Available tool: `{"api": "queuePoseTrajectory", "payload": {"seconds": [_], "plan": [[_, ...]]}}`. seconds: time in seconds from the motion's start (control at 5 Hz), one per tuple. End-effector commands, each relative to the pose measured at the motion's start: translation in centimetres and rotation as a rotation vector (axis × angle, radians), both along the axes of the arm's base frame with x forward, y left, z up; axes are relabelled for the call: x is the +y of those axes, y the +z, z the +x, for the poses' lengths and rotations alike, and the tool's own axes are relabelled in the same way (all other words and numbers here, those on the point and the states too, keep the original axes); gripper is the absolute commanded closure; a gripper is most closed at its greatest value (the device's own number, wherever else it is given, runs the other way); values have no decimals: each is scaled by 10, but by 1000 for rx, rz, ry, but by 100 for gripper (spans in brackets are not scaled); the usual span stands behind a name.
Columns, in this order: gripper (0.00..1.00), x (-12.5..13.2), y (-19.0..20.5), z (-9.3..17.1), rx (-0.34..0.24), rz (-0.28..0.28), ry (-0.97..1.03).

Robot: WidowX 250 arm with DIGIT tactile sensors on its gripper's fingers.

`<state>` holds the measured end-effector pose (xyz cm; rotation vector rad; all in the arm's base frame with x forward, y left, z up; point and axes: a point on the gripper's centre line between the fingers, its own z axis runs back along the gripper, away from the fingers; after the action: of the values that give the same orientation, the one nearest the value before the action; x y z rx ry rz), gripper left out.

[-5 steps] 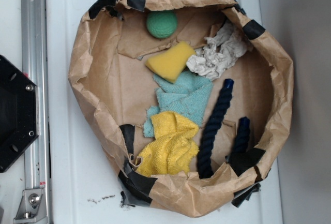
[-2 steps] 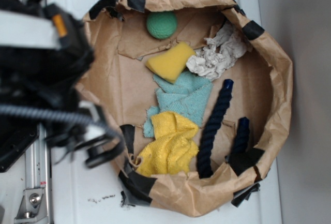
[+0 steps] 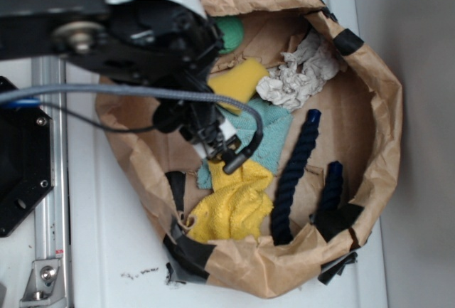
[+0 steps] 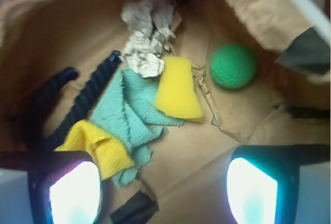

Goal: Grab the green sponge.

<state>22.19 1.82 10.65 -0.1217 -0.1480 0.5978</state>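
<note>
The green sponge (image 4: 234,66) is a round, ball-shaped piece lying on the brown paper at the far side of the bag. In the exterior view my arm covers the left part of the green sponge (image 3: 232,32), leaving more than half showing. My gripper (image 4: 163,188) hangs open over bare paper inside the bag, well short of the sponge, with nothing between its wide-apart fingers. From outside, the gripper (image 3: 213,141) sits above the bag's left middle, beside the teal cloth.
A yellow wedge sponge (image 4: 178,89) lies beside the green one. A teal cloth (image 4: 129,110), yellow cloth (image 4: 95,144), crumpled white rag (image 4: 145,43) and dark blue rope (image 4: 85,97) fill the bag. The paper rim (image 3: 384,123) stands up all round.
The arm has swung in from the left over the bag and now covers its upper left and the left part of the green sponge. The objects have not moved.
</note>
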Motion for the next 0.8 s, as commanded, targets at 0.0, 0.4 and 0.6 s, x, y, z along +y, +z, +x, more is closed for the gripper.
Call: {"api": "queuePoseTrajectory", "payload": {"seconds": [0.0,0.4,0.6], "plan": [[0,10,-34,23,69,-33,14],[0,16,-55,57,148,-15,-11],[0,9,-62,64,177,3,-45]]}}
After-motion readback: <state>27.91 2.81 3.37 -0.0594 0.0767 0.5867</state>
